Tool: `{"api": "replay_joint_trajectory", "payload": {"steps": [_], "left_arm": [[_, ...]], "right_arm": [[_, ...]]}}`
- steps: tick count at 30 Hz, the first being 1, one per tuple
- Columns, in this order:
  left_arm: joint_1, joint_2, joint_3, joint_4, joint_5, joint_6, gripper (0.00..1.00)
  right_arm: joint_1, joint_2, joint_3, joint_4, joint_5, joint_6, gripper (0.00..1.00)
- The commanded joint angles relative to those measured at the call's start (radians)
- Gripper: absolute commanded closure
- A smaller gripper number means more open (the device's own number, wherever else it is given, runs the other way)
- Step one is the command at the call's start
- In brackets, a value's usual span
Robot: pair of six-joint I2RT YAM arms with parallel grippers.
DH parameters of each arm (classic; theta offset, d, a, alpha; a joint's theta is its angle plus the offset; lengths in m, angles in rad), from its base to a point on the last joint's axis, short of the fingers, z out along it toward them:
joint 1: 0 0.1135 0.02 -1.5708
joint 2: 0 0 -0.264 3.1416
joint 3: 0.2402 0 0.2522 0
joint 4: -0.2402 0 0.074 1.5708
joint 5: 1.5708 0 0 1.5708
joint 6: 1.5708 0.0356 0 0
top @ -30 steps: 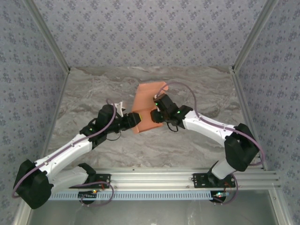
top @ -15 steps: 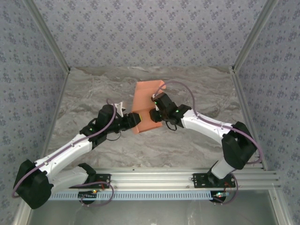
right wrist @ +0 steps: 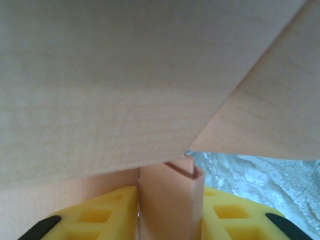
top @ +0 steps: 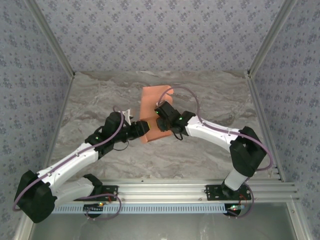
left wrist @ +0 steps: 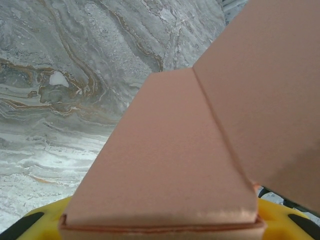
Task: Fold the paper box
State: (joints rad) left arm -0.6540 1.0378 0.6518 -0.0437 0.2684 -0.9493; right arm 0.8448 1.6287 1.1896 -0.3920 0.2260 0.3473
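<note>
The paper box (top: 150,100) is salmon-orange card, partly folded, held in the middle of the marble table between both arms. My left gripper (top: 145,127) is shut on its lower left end. In the left wrist view the creased card (left wrist: 175,150) spans the gap between the yellow fingers (left wrist: 45,222). My right gripper (top: 161,118) reaches in from the right over the card's middle. In the right wrist view it (right wrist: 170,210) is shut on a narrow folded flap (right wrist: 170,195). Broad pale panels of the box (right wrist: 115,75) hang above the jaws.
The grey marble tabletop (top: 100,95) is bounded by patterned walls (top: 30,75) on three sides and by an aluminium rail (top: 165,190) at the near edge. The right arm's purple cable (top: 187,91) loops beside the box's far end.
My right gripper has moved left over the box, and the card's far end has swung left with it. The left arm has stayed still.
</note>
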Motion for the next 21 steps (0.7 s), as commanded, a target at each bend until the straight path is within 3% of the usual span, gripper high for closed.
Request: {"api": "replay_joint_trajectory", "payload": {"steps": [1,5,8,11,16,19,21], "left_arm": [[-0.009,-0.019,0.032,0.014,0.01,0.047,0.61],[-0.002,-0.014,0.038,0.004,0.013,0.102,0.6],[0.028,-0.005,0.068,-0.025,0.086,0.164,0.6],[0.066,-0.012,0.091,-0.045,0.161,0.197,0.6],[0.167,0.029,0.094,0.089,0.434,0.108,0.59],[0.17,0.094,0.134,0.126,0.553,0.094,0.59],[0.171,0.131,0.153,0.16,0.609,0.079,0.59]], "right_arm": [[-0.016,-0.108,-0.057,0.032,-0.113,-0.013,0.63],[-0.086,-0.253,-0.18,0.124,-0.331,-0.012,0.58],[-0.185,-0.4,-0.341,0.282,-0.577,0.058,0.56],[-0.295,-0.543,-0.472,0.357,-0.721,0.122,0.49],[-0.462,-0.7,-0.664,0.548,-0.904,0.308,0.23],[-0.515,-0.698,-0.712,0.747,-1.052,0.45,0.19],[-0.517,-0.675,-0.706,0.794,-1.074,0.505,0.17]]}}
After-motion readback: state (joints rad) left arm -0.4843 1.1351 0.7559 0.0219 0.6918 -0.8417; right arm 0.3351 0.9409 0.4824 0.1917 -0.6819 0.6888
